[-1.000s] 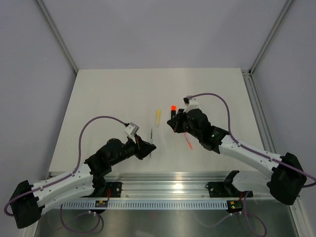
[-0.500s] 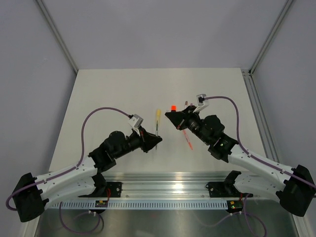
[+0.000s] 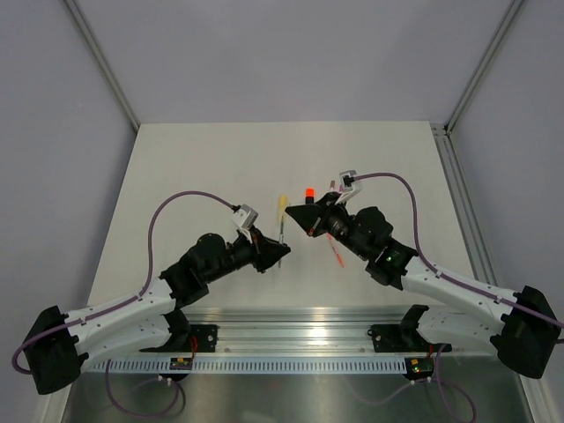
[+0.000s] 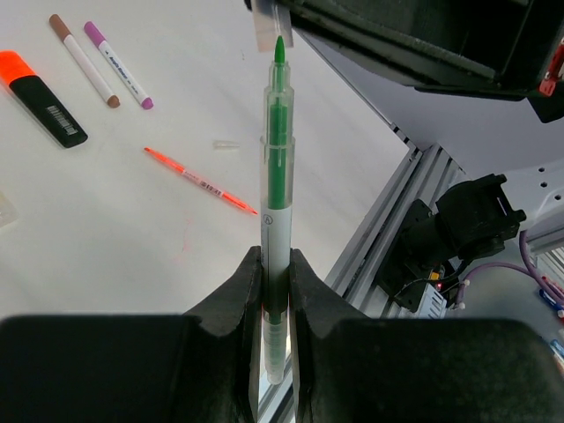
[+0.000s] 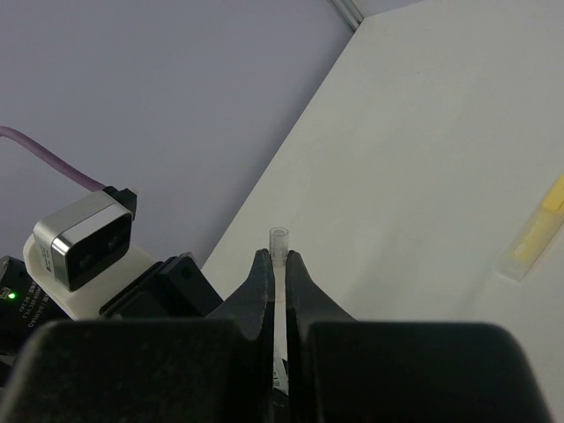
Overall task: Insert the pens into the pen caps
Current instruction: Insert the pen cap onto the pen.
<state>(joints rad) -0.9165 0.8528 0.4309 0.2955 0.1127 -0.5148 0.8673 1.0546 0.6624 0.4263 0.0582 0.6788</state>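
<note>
My left gripper is shut on a thin pen with a clear barrel and green core, its green tip pointing away from the wrist. My right gripper is shut on a small whitish pen cap whose open end sticks out past the fingertips. In the top view the left gripper and right gripper face each other above the table's middle, with the pen between them. The pen tip stands just short of the cap. A pale yellow highlighter lies beyond.
On the table lie a black highlighter with an orange tip, two white pens side by side, an orange-red pen and a tiny clear cap. An aluminium rail runs along the near edge.
Both arms have swung inward and raised their grippers. The left one brought the green pen up and right; the right one turned the cap left toward it.
</note>
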